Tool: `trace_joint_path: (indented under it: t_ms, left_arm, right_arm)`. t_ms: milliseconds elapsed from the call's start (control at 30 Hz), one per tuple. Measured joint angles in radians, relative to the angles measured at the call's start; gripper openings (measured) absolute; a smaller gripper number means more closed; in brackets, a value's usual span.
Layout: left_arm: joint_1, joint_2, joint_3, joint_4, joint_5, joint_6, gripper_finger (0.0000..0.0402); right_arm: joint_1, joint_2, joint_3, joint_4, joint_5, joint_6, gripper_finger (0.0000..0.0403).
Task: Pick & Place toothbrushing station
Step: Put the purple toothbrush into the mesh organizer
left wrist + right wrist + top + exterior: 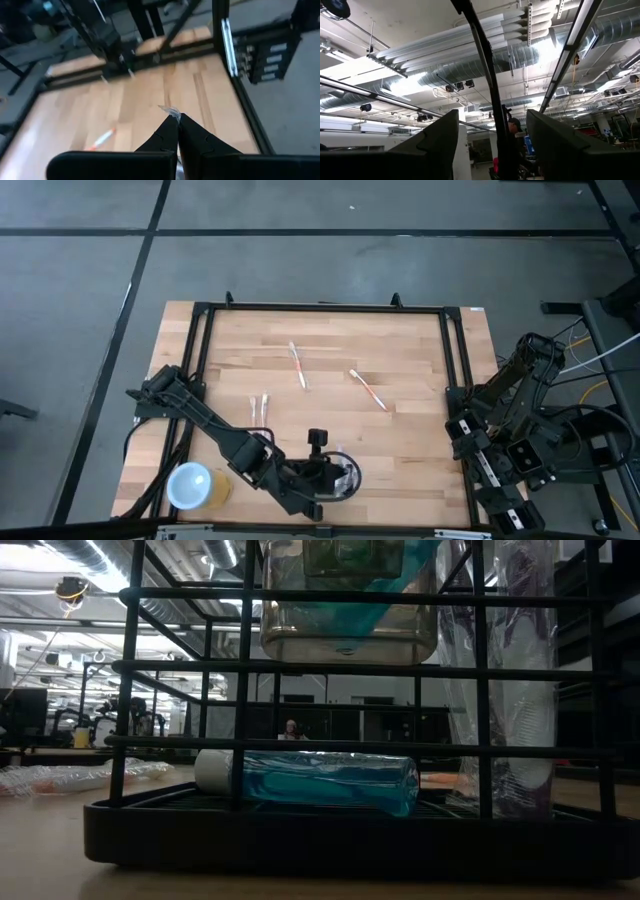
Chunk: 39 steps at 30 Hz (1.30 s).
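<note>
The toothbrushing station, a small black holder with wire bars, stands near the table's front edge. In the low view it fills the picture, with a blue tube lying in it and clear-wrapped items upright at its right. Its base rests on the table. My left gripper is at the station, shut on a scrap of clear plastic. My right gripper is open and empty, pointing up at the ceiling, off the table's right edge. My left gripper pinches a bit of clear plastic wrap between its two fingertips, only at their free ends. The fingers lie roughly level and point toward the table's right side. What the plastic belongs to is hidden below the fingers.
A round yellow cup with a white top stands left of the station, beside my left arm. Two toothbrushes and two small wrapped items lie mid-table. A small black part of my left wrist shows just behind the station. A black frame rims the table.
</note>
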Motion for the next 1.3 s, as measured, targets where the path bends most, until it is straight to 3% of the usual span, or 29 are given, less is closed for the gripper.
trace_joint_path:
  t_ms: [200, 900, 1300]
  left_arm:
    - [0.014, -0.003, 0.062, -0.054, -0.026, 0.045, 0.0001]
    - [0.029, 0.043, 0.065, -0.063, 0.038, 0.127, 0.0001]
    - [0.029, 0.102, 0.065, -0.067, 0.079, 0.085, 0.0001]
  right_arm:
    - [0.0, 0.0, 0.0, 0.0, 0.0, 0.0, 0.0235]
    - [0.0, 0.0, 0.0, -0.008, 0.0, -0.017, 0.0235]
    - [0.016, 0.0, 0.0, -0.007, 0.0, -0.017, 0.0235]
